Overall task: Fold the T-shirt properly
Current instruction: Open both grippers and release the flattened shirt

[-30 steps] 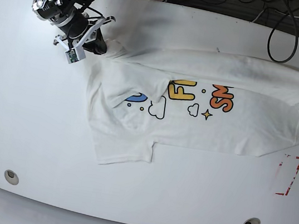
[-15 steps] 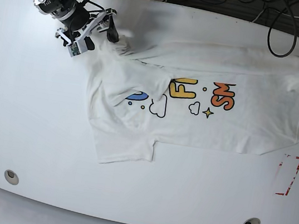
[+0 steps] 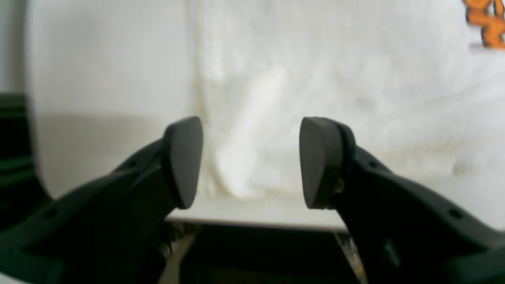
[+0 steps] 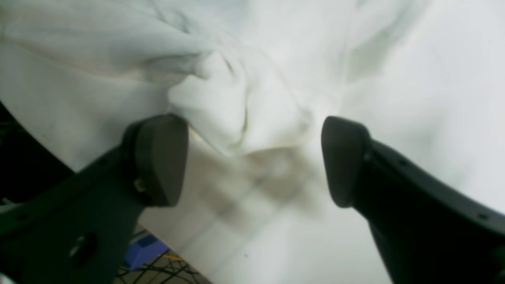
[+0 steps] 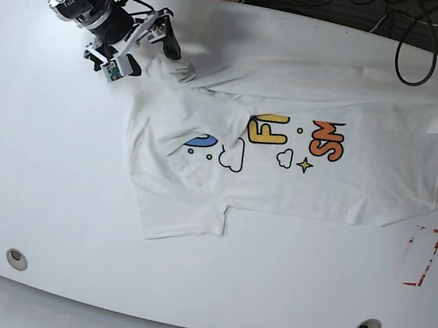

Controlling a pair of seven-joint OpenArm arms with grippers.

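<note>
T-shirt [image 5: 316, 174]: spread across the middle and far side of the white desk [image 5: 42, 187], its far edge folded over so the print is cut off along the fold.
Print: only the lower parts of yellow and orange letters, a blue shape, clouds and a star show; the rest is hidden under the fold.
Left gripper [image 3: 251, 162]: fingers [image 3: 185, 161] stand well apart with nothing between them, over a corner of the cloth at the desk edge; this view is blurred.
Right gripper [image 4: 254, 159]: fingers [image 4: 161, 157] wide apart and empty, with a bunched lump of cloth just beyond them.
Desk markings: a red-edged rectangle [image 5: 421, 257] near the shirt's hem.
Holes: two round ones [image 5: 17, 258] along the near edge.
</note>
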